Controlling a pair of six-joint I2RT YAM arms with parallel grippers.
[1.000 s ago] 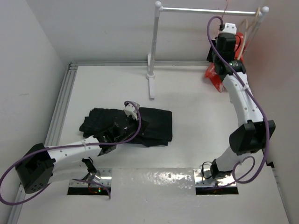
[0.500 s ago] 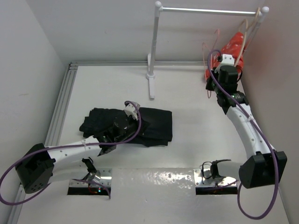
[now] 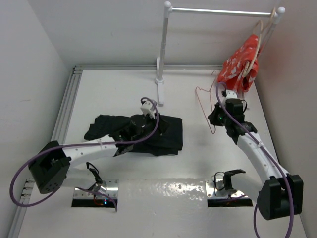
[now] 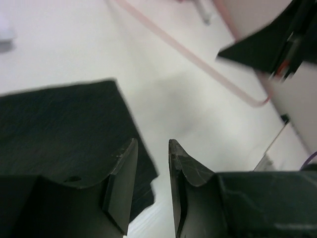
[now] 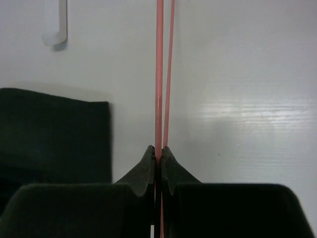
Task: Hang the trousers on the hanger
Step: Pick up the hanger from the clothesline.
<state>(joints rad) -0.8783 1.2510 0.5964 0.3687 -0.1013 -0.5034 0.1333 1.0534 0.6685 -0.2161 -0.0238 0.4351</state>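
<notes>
Two arms at the hand-over stage of hanging a garment. The right gripper (image 5: 159,151) is clamped on the thin pink wire hanger (image 5: 159,74), its fingers pressed together with one strand pinched between them and a second strand running just beside it. In the overhead view the hanger is held above the table (image 3: 198,163), to the right of the base of the garment rail (image 3: 223,11) and the trousers (image 3: 166,131), close to the red patterned cloth (image 3: 240,64) hanging at the rail's far end. The trousers lie folded on the table, left of centre. The left gripper (image 4: 151,144) sits over their right edge with its jaws a little apart and nothing between them; whether its tips touch the fabric cannot be told.

Judged step: bringing the left gripper to the hanger so that it can take it from the right. To do it well, the right arm should hold the wire firmly, since so thin a rod may swivel in the pinch, and present the triangle toward the left gripper, within its reach. The left gripper should widen, move to the hanger, and close on its wire before the right lets go.
</notes>
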